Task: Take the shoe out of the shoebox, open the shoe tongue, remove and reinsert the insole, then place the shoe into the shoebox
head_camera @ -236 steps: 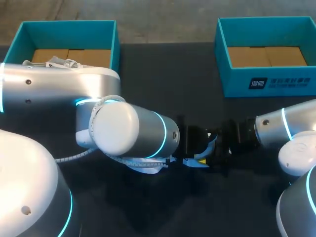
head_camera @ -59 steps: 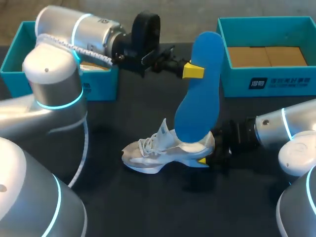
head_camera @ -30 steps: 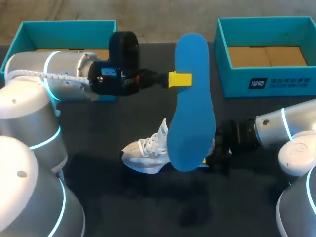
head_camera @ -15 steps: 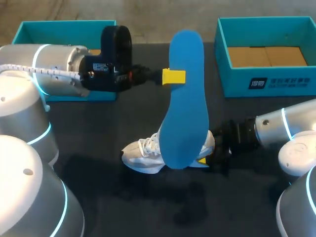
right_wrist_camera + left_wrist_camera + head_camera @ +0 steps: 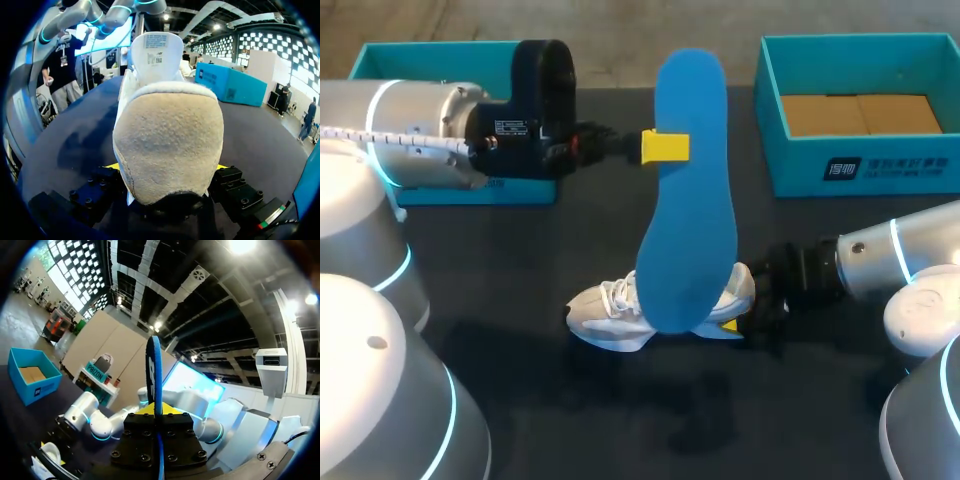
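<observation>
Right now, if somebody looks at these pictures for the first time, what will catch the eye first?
The big blue insole stands out most: the left gripper holds it in the air over the shoe. Below it the white shoe rests on the dark table, its heel clamped by the right gripper. The left shoebox and the right shoebox, both teal, sit at the far corners.

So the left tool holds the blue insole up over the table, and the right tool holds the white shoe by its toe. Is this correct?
Not fully. The right tool holds the white shoe by its heel, not its toe: the right wrist view shows the heel in its grip. The left tool does hold the blue insole up over the table.
</observation>
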`<state>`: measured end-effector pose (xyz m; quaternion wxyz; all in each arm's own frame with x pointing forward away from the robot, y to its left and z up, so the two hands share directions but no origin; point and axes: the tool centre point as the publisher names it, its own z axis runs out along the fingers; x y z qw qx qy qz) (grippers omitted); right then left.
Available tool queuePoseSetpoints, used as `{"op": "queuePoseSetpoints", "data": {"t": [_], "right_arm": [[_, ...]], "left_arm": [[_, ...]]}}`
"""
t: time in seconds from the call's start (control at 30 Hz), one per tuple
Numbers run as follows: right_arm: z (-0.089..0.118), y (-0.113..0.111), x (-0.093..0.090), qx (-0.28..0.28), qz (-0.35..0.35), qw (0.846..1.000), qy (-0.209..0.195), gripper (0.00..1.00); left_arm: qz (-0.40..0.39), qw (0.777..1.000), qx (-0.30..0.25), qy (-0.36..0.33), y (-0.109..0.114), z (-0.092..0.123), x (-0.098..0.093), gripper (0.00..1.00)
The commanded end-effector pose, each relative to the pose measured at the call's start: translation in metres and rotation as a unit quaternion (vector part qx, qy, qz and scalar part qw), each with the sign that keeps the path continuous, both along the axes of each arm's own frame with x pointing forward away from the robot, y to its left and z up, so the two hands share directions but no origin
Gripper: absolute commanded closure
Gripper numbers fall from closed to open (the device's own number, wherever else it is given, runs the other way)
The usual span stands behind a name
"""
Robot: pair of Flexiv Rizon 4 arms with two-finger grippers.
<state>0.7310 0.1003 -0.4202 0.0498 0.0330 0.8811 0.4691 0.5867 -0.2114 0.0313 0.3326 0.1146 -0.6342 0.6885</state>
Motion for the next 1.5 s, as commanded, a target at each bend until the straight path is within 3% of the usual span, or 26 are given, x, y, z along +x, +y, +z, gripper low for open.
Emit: {"op": "queuePoseSetpoints", "data": {"t": [0.03,0.27,0.3,0.33,0.37,0.77,1.17,1.5], "right_arm": [[-0.001,0.002,0.001,-0.003,-0.001,1.000,0.000,1.00],[-0.001,0.002,0.001,-0.003,-0.001,1.000,0.000,0.98],[-0.001,0.002,0.001,-0.003,-0.001,1.000,0.000,0.76],[-0.001,0.002,0.001,-0.003,-0.001,1.000,0.000,0.31],[-0.001,0.002,0.001,-0.003,-0.001,1.000,0.000,0.00],[-0.001,0.002,0.001,-0.003,-0.001,1.000,0.000,0.00],[0.013,-0.011,0.000,-0.075,-0.016,0.997,0.001,0.00],[0.046,-0.015,0.000,-0.175,-0.016,0.985,0.000,0.00]], "left_arm": [[0.002,1.000,0.000,0.000,0.001,-0.001,-0.003,1.00],[0.002,1.000,0.000,0.000,0.001,-0.001,-0.003,1.00],[0.002,1.000,0.000,0.000,0.001,-0.001,-0.003,1.00],[0.002,1.000,0.000,0.000,0.001,-0.001,-0.003,1.00],[0.002,1.000,0.000,0.000,0.001,-0.001,-0.003,1.00],[0.002,1.000,0.000,0.000,0.001,-0.001,-0.003,1.00],[0.002,1.000,0.000,0.000,0.001,-0.001,-0.003,1.00],[0.002,1.000,0.000,0.000,0.001,-0.001,-0.003,1.00]]}}
